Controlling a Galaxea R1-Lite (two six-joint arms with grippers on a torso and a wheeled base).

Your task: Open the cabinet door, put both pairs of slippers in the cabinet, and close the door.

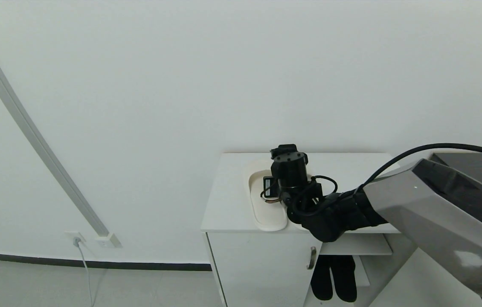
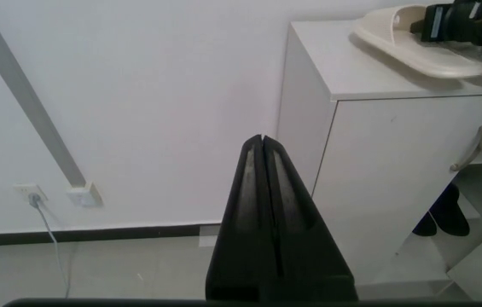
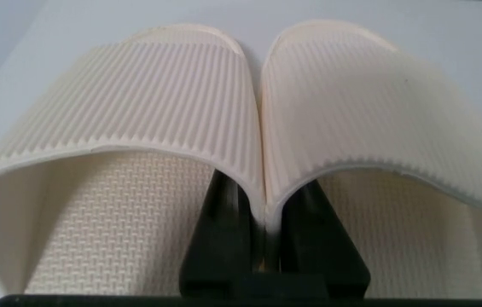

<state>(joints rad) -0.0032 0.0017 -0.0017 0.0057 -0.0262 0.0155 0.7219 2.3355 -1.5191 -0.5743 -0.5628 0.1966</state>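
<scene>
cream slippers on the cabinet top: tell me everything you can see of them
The cream slippers are a matched pair of slides in what looks like soft moulded foam, with wide ribbed straps and finely textured footbeds. They lie sole-down, side by side with inner edges touching, on the white cabinet top, reaching its front edge. The right hand has one finger under each strap, pinching the adjoining inner sides.

left pincer (image 2: 262, 147) closed | cream slippers (image 2: 407, 41) atop cabinet (image 2: 386, 170) | black slippers (image 2: 445, 217) inside
</scene>
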